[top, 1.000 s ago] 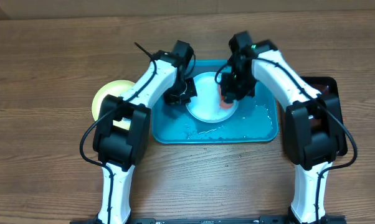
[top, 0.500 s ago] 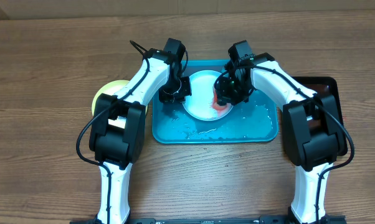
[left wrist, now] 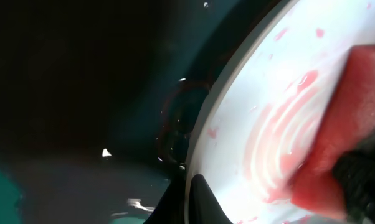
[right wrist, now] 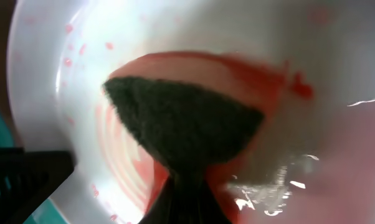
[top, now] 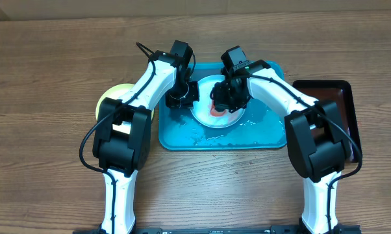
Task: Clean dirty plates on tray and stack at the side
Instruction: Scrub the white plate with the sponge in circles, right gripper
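Right tool (top: pixel 223 104), clamped on the sponge (right wrist: pixel 178 115), scrubs red sauce (left wrist: pixel 271 155) off the plate (top: pixel 205 91) in the tray (top: pixel 264 135) while the left tool (top: pixel 184 97) pinches its rim; next, sweep the smears left

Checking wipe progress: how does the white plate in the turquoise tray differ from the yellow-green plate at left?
The white round plate lies in the turquoise plastic tray; the yellow-green round plate lies on the wooden table beside it. The white one shows red smears and bears a red sponge; the yellow-green one is partly hidden by the left arm. Both lie flat.
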